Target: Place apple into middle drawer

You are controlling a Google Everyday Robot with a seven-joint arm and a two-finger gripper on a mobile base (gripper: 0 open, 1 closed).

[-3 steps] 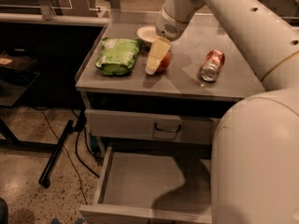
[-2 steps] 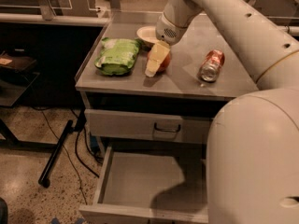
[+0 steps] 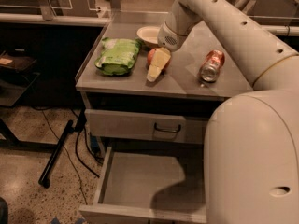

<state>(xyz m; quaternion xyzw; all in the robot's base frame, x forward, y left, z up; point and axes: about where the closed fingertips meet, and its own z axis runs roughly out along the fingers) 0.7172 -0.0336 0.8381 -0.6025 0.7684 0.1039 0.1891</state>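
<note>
The arm (image 3: 224, 20) reaches in from the upper right of the frame, and the gripper (image 3: 157, 65) is down on the cabinet top (image 3: 187, 83), just above the centre of the picture. It sits right at the apple (image 3: 151, 56): cream gripper hardware slants across the front of the fruit, so only a red-orange sliver shows at the gripper's left edge. Whether the gripper is clamped on the apple or merely set around it, I cannot tell; too much is hidden behind that cream piece.

So the apple is up on the cabinet top, near its middle, and not in any drawer. Just to its left lies a crumpled green snack bag (image 3: 117, 56). Behind it, toward the top of the frame, stands a pale bowl (image 3: 147, 34), partly hidden by the wrist. Well to the right, a red-and-silver soda can (image 3: 211, 65) lies on its side.

Below the top, the upper drawer front (image 3: 121, 124) is closed, its dark loop handle (image 3: 167, 128) centred. Under that, the middle drawer (image 3: 135, 181) is pulled out toward the bottom of the frame, grey floor bare, a shadow falling across its right part. The robot's big white body (image 3: 252, 157) fills the lower right and covers the drawer's right end. A black pole (image 3: 58, 153) leans across the speckled floor at lower left.
</note>
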